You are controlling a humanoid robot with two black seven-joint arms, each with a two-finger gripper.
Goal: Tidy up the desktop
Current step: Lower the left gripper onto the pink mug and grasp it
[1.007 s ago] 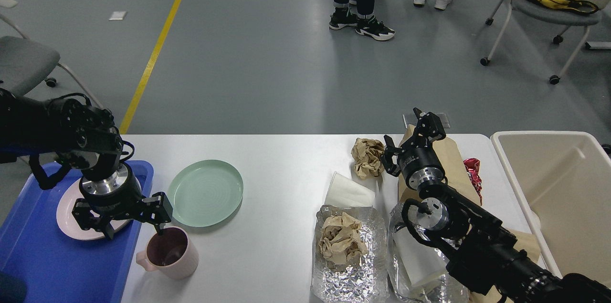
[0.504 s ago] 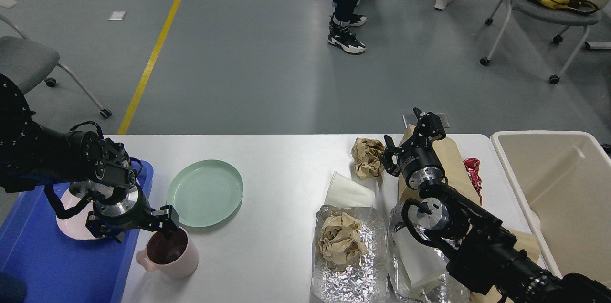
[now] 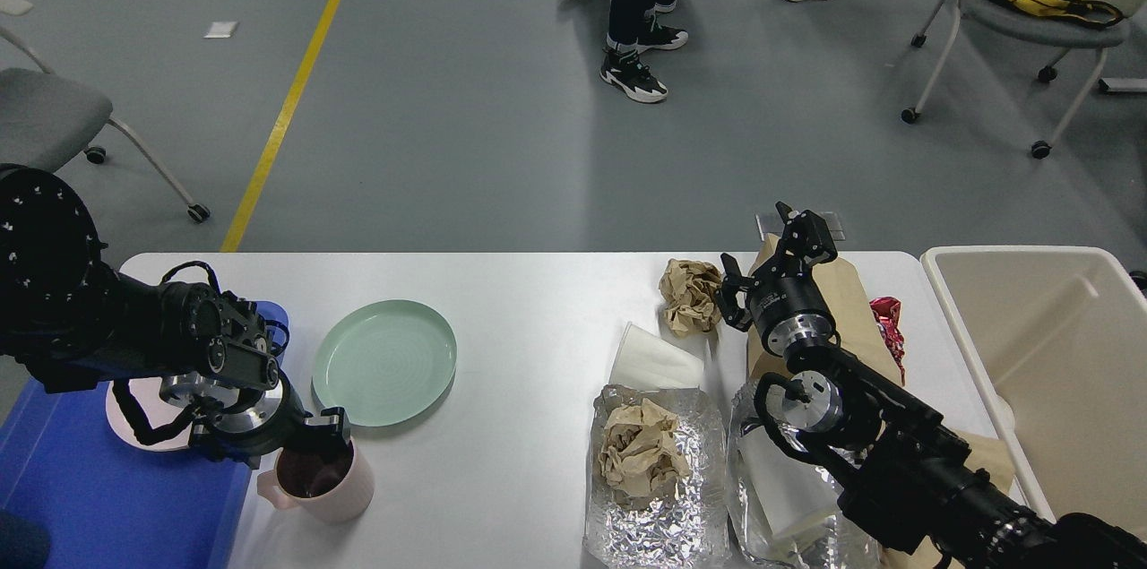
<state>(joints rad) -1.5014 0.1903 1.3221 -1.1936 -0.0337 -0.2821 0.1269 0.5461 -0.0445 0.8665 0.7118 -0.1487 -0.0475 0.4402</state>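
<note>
The left arm has swung lower and further in since a moment ago, and the left gripper [image 3: 314, 433] now sits right at the rim of the pink mug [image 3: 318, 481], one dark finger over its far lip; the other finger is hidden, so whether the fingers are spread or pinching the rim cannot be told. The mug stands upright at the near left of the desktop [image 3: 529, 345], just beside the blue tray [image 3: 81, 497], where a pink plate [image 3: 125, 417] lies partly under the arm. A pale green plate [image 3: 385, 363] lies flat just beyond the mug. Over on the right, nothing has shifted: the right gripper [image 3: 769, 254] hangs above the far edge, fingers spread and holding nothing, near a crumpled brown paper ball [image 3: 688, 293]. A white paper cup [image 3: 652, 361] lies on its side, and a second paper wad [image 3: 641, 451] rests on foil [image 3: 650, 529]. The beige bin [image 3: 1057, 372] stands at the right end.
</note>
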